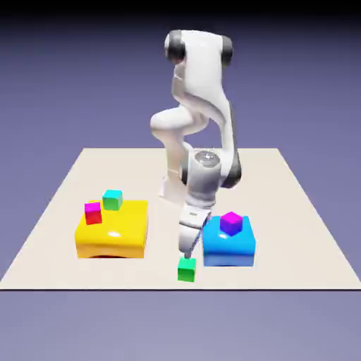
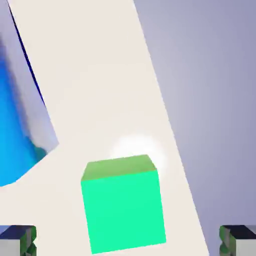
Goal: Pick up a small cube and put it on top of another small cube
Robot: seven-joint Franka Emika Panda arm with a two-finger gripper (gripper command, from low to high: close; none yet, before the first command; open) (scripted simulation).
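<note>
Near the surface's (image 1: 296, 211) front edge, the end effector (image 1: 186, 248) is hovering spread wide over the small green cube (image 2: 123, 204), grasping nothing. Sitting beside the blue block (image 1: 230, 247), the cube is looking light and rigid, likely best pinched across opposite flat sides.

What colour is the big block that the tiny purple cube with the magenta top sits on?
Bright blue big block, under the tiny purple cube with magenta top; clearest in the exterior view.

My exterior view looks down from above, across the whole surface (image 1: 296, 211). My hand view sits close over the green cube (image 2: 124, 204), looking along the end effector (image 2: 128, 240). Both share that cube (image 1: 187, 269) and the blue block (image 1: 229, 247).
</note>
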